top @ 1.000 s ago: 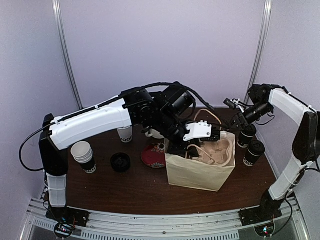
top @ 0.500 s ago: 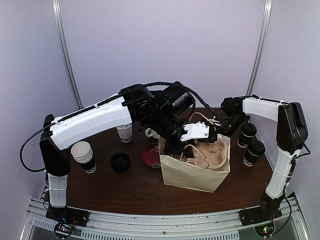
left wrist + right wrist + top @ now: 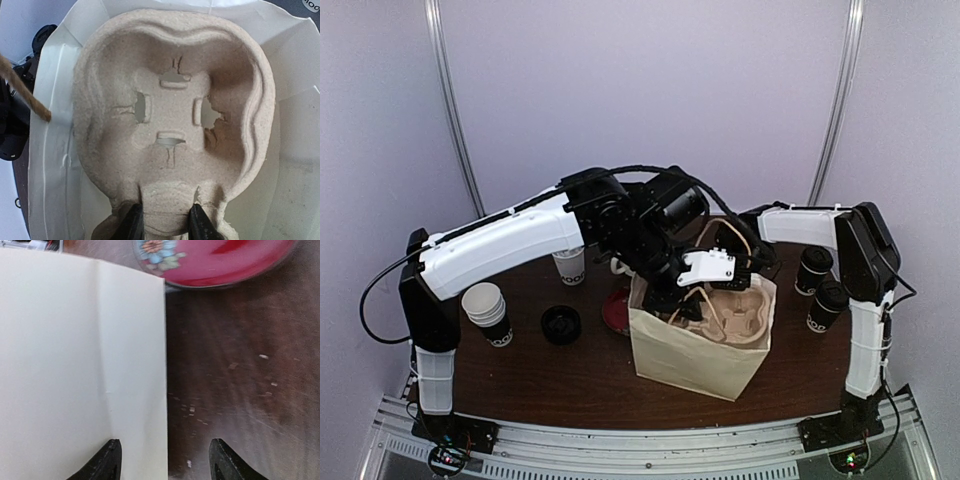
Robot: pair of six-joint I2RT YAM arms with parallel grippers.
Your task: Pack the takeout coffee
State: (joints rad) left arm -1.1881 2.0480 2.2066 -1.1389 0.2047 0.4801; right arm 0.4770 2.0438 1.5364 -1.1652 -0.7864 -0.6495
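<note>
Two black lidded coffee cups stand at the table's right edge, one farther back (image 3: 813,268) and one nearer (image 3: 828,304). A cream paper bag (image 3: 690,355) stands mid-table with a pulp cup carrier (image 3: 735,310) inside it. My left gripper (image 3: 688,303) reaches into the bag from above. In the left wrist view it (image 3: 165,222) is shut on the carrier's near tab, and the carrier (image 3: 170,110) holds no cups. My right gripper (image 3: 752,258) is behind the bag, apart from both cups. In the right wrist view it (image 3: 167,462) is open and straddles the edge of the bag wall (image 3: 75,340).
A red flowered plate (image 3: 618,312) lies left of the bag and shows in the right wrist view (image 3: 220,260). A loose black lid (image 3: 561,324) and stacked white cups (image 3: 488,312) sit at the left. A white cup (image 3: 570,266) stands at the back.
My right arm has swung left, away from the two black cups, to the back of the bag. The bag and carrier have shifted left and nearer. The left gripper keeps its hold.
</note>
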